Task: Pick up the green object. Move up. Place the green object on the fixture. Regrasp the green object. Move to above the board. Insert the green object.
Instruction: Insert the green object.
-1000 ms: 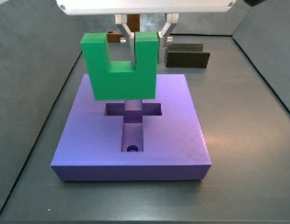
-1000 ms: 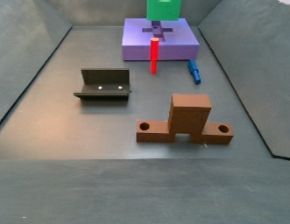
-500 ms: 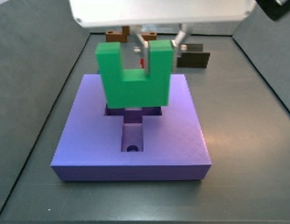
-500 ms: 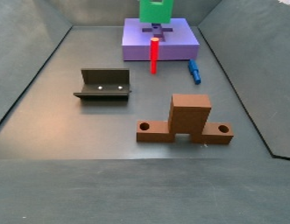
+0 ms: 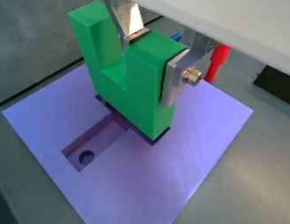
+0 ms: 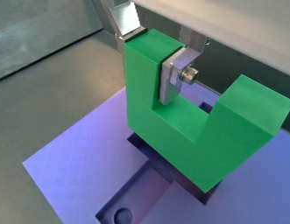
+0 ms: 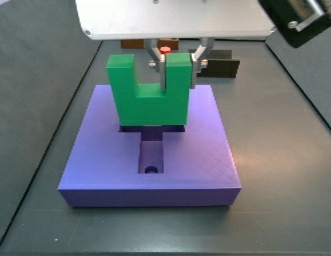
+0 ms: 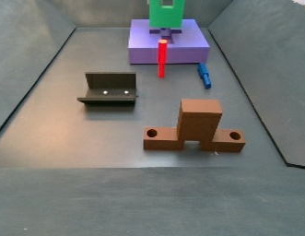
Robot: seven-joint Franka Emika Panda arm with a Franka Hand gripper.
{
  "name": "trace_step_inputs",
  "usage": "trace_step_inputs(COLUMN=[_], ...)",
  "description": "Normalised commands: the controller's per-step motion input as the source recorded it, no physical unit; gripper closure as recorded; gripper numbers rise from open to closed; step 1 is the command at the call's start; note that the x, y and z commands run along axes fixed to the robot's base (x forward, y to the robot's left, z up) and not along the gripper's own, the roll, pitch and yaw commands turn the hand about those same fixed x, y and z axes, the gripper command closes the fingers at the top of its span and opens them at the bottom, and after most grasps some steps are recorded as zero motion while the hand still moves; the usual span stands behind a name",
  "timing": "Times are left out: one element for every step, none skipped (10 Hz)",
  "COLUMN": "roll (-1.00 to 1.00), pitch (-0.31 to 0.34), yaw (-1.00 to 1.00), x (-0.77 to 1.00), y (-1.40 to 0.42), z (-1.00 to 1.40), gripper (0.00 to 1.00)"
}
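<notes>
My gripper point(image 5: 147, 52) is shut on the green object point(image 5: 130, 79), a bright green U-shaped piece, gripping one of its upright arms between the silver fingers point(image 5: 176, 79). Both wrist views show this grip point(image 6: 150, 51). The green object point(image 7: 152, 92) stands upright, notch up, over the purple board point(image 7: 150, 165). Its lower end is just above the cross-shaped recess point(image 7: 152, 128). The dark fixture point(image 8: 109, 88) stands empty on the floor, away from the board point(image 8: 185, 46). The green object point(image 8: 167, 13) also shows at the far end in that view.
A red peg point(image 8: 162, 53) stands at the board's front edge and shows beside the gripper point(image 5: 221, 59). A small blue piece point(image 8: 205, 76) lies next to the board. A brown wooden upright piece point(image 8: 195, 124) stands nearer the camera. The board has a round hole point(image 5: 82, 158).
The gripper has lowered the green object toward the board; its lower end is now just above the cross-shaped recess. Nothing else has moved.
</notes>
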Motion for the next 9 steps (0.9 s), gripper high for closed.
trace_step_inputs(roll=[-0.01, -0.03, -0.04, -0.05, -0.04, 0.00, 0.00, -0.01, -0.02], pitch=[0.000, 0.000, 0.000, 0.000, 0.000, 0.000, 0.000, 0.000, -0.009], yaw=[-0.12, -0.01, 0.00, 0.00, 0.00, 0.00, 0.00, 0.00, -0.01], x=[0.00, 0.14, 0.14, 0.11, 0.07, 0.05, 0.00, 0.00, 0.00], y=[0.01, 0.00, 0.00, 0.00, 0.00, 0.00, 0.03, 0.02, 0.00], z=[-0.05, -0.04, -0.12, -0.16, -0.20, -0.22, -0.22, -0.21, -0.23], gripper=[1.00, 1.00, 1.00, 1.00, 1.00, 1.00, 1.00, 1.00, 1.00])
